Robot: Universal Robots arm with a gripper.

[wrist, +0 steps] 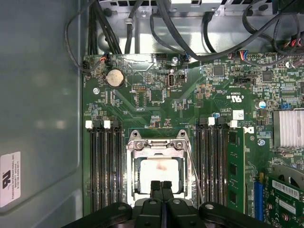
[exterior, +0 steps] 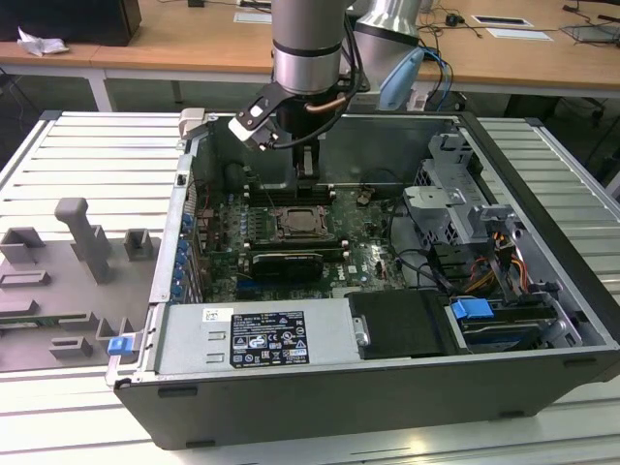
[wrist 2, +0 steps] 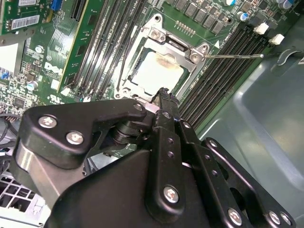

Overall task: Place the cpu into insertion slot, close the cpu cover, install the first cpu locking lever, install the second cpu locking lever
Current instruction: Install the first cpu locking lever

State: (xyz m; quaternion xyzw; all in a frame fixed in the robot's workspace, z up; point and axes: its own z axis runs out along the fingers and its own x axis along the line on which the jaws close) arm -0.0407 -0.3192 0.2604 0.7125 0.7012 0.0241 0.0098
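Note:
The cpu (wrist: 159, 171) lies flat in the insertion slot (exterior: 300, 225), its pale metal top showing through the window of the cpu cover (wrist: 156, 146). The cover lies down over the chip in both wrist views, with the cpu (wrist 2: 156, 71) framed by the cover (wrist 2: 176, 46). A thin locking lever (wrist 2: 232, 55) sticks out sideways over the memory slots, and it appears as a wire (wrist: 194, 175) beside the socket. My gripper (wrist: 161, 186) is shut with nothing between its fingers and hovers just above the socket's edge. The gripper (exterior: 305, 167) hangs inside the case over the board.
Long black memory slots (wrist: 102, 166) flank the socket on both sides. A black card (exterior: 281, 263) sits in front of the socket. Cables (wrist: 142, 23) and a drive cage (exterior: 455, 203) crowd the case on the exterior view's right. A grey fixture plate (exterior: 77, 262) lies outside on the left.

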